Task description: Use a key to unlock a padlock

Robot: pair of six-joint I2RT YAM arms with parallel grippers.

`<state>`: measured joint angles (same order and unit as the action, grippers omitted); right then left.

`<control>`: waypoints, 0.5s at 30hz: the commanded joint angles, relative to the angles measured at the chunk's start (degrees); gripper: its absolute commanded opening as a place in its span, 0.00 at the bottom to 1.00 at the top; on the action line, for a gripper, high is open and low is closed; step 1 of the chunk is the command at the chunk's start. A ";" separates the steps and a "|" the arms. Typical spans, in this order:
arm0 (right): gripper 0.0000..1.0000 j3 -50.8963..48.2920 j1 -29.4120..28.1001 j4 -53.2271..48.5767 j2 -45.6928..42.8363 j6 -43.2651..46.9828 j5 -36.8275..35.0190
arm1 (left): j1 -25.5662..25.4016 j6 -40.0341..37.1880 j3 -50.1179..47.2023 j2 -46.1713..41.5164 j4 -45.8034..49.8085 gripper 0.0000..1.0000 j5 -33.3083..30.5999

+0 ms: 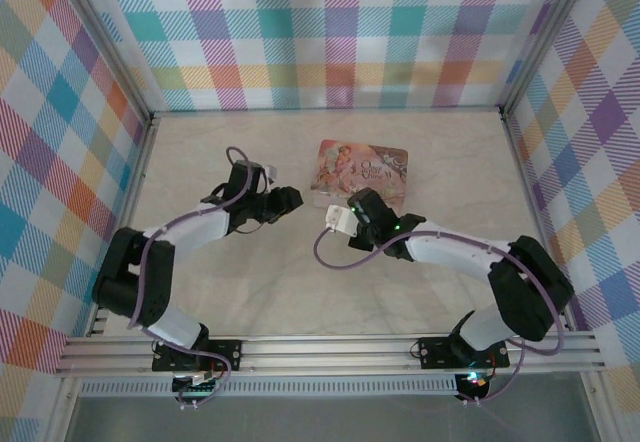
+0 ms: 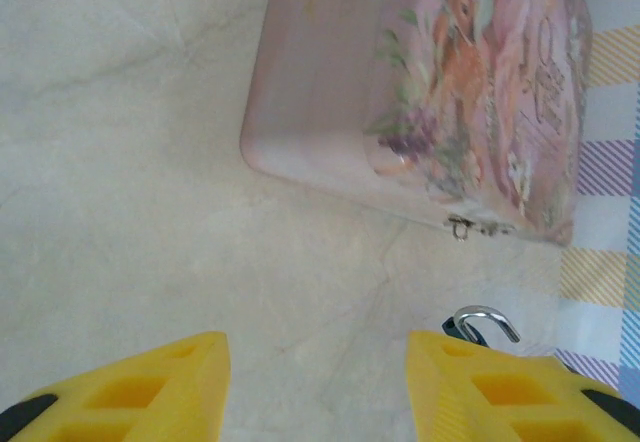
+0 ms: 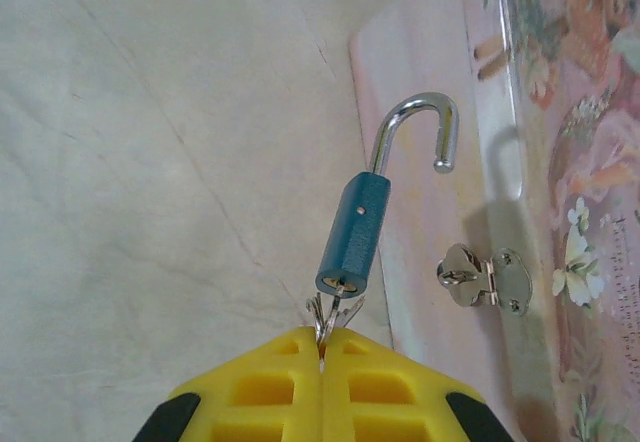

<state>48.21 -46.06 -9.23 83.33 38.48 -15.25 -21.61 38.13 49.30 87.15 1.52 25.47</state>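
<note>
Right hand (image 3: 322,347) pinches thin silvery key (image 3: 333,313) (in blue padlock (image 3: 354,230), shackle hooked).

On my right wrist feed the padlock (image 3: 353,234) had a deep teal-blue body and a bright silvery shackle. The key (image 3: 333,314) under it was pale silver. The right gripper (image 3: 322,347) was bright yellow with black patches at its outer edges, and the left gripper (image 2: 315,352) showed me the same yellow and black. The tin (image 1: 362,169) was soft pink, printed with flowers in purple, green and peach; its clasp (image 3: 485,277) was shiny silver. The table (image 1: 250,292) was cream with faint grey marbling. The walls (image 1: 330,32) wore a pastel plaid of teal, purple, orange, yellow and pink on white. The left arm (image 1: 185,230) and right arm (image 1: 450,252) were white and black, trailed by purple cables (image 1: 335,259).
</note>
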 commanded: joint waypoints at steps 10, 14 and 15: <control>0.00 -0.85 -7.56 -4.22 -4.38 -8.06 9.62 | 0.25 -1.49 -4.95 -13.36 9.20 0.56 -4.24; 0.00 -0.77 -9.94 -3.86 -2.38 -9.69 14.23 | 0.42 -0.64 -5.38 -13.85 9.37 0.60 -4.88; 0.00 -0.75 -10.55 -3.90 -1.70 -10.25 15.51 | 0.42 -0.48 -5.45 -13.93 9.55 0.60 -5.39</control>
<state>47.70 -55.13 -12.60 80.03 30.94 -5.48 -21.56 37.74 44.80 74.59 9.15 21.56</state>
